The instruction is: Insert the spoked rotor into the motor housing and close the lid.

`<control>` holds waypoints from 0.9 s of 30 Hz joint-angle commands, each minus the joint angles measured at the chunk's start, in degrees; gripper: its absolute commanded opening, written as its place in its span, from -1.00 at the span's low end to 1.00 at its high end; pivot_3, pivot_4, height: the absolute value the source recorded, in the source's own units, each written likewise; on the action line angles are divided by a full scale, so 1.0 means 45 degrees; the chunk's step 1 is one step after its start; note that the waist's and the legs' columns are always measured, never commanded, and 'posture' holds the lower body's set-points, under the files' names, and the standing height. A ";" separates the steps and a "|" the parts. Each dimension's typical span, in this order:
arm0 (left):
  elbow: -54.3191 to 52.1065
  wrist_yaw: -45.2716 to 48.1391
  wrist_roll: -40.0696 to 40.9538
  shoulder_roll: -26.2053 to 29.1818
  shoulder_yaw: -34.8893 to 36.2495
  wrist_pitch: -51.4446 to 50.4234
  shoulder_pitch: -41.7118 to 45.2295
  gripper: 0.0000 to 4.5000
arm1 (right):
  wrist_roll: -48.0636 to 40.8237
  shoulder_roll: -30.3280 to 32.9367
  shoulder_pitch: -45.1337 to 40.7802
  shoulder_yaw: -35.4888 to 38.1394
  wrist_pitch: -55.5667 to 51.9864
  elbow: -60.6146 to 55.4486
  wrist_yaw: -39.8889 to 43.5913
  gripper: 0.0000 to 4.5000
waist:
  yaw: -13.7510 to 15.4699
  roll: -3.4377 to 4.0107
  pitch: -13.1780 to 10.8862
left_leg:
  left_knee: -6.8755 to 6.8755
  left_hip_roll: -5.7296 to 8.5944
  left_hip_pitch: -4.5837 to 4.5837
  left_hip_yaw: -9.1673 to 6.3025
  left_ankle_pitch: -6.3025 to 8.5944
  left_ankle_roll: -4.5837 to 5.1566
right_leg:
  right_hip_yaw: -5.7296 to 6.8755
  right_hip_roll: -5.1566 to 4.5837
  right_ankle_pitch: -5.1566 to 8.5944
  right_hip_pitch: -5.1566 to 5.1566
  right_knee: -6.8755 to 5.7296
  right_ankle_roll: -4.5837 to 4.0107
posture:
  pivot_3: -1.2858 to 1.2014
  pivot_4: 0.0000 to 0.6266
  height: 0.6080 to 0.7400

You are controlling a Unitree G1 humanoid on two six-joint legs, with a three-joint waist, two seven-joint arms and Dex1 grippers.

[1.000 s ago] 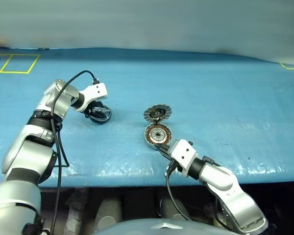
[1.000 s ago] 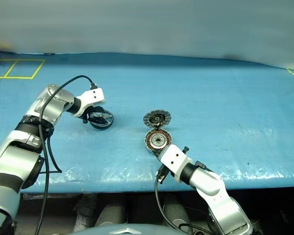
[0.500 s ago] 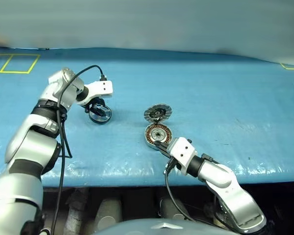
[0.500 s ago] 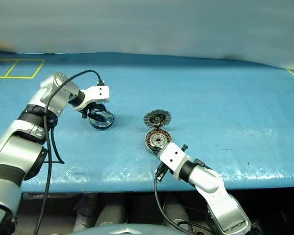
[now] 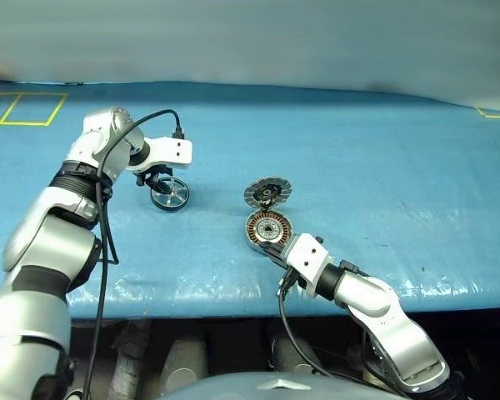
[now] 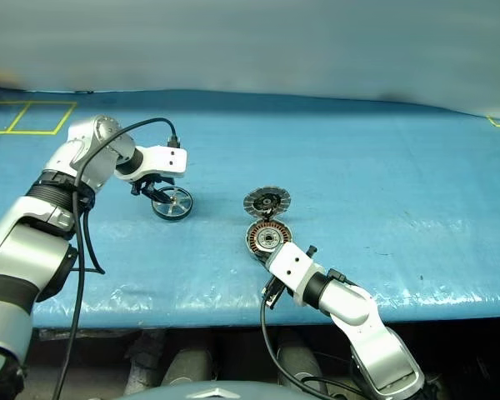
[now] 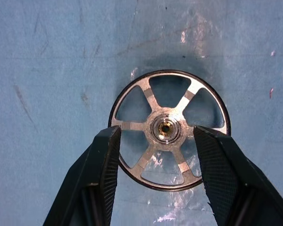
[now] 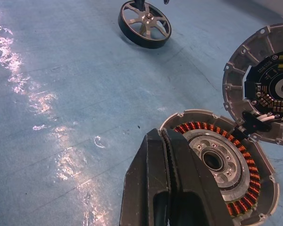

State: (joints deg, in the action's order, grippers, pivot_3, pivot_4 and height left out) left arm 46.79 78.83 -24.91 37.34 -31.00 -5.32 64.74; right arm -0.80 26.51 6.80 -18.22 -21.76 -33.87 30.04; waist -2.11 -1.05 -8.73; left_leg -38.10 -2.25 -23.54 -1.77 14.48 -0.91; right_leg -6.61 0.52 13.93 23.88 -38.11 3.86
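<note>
Step in hand: picking up the spoked rotor (image 5: pixel 169 194); judged from how things lie, insertion has not begun and the lid (image 5: pixel 267 192) stands open.
Spoked rotor: left of centre in the head views, lying on the blue surface (image 5: pixel 383 167), well apart from the motor housing (image 5: pixel 268 228).
Left claw (image 7: pixel 155 150): pointing steeply down over the rotor, fingers (image 7: pixel 106 155) part-way open and straddling the hub, one each side. Whether the tips already touch the spokes or rim I cannot tell; nothing is lifted.
Motor housing: just below centre of the head views, copper coils showing around a silver middle, empty of the rotor.
Lid: just above the housing in the frame, joined at its edge, inner segmented face up.
Right claw (image 8: pixel 167 155): fingers pressed together, holding nothing, its tips at the housing's near rim; it looks placed to steady the can, though contact is not certain.
Next move calls for: closing the left fingers on the rotor, likely across the hub or spokes, then lifting it level and carrying it rightward to sit centred over the coils.
Risk: the thin flat wheel may slip or tilt as the fingers close.
</note>
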 commanded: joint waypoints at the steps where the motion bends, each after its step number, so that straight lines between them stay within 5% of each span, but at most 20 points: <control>1: 0.0047 -0.0211 -0.0257 -0.0022 0.0012 0.0376 0.0055 0.16 | 0.0046 -0.0027 -0.0051 0.0016 0.0105 -0.0190 -0.0024 -0.98 | 0.0001 0.0000 0.0000 | -0.0001 0.0000 0.0000 0.0001 0.0000 0.0000 | 0.0000 -0.0001 0.0000 0.0000 -0.0001 0.0000 | 0.03 -0.52 1.00; 27: -0.0225 0.0136 -0.0682 0.0283 -0.0007 0.4223 0.0351 0.16 | 0.0506 0.0106 0.0340 -0.0032 -0.0010 -0.0257 -0.0064 -0.98 | -0.0005 0.0000 0.0001 | -0.0020 0.0003 0.0003 -0.0001 0.0000 0.0000 | -0.0001 -0.0001 -0.0001 -0.0004 -0.0022 0.0001 | 0.03 -0.52 1.00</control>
State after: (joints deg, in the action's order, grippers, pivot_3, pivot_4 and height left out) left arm 46.93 79.45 -28.22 37.94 -32.29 12.58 64.29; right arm 1.62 27.07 8.35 -18.62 -21.90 -33.88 29.81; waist -2.13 -1.05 -8.72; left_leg -38.19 -2.24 -23.52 -1.77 14.48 -0.91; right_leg -6.62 0.52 13.93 23.86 -38.21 3.87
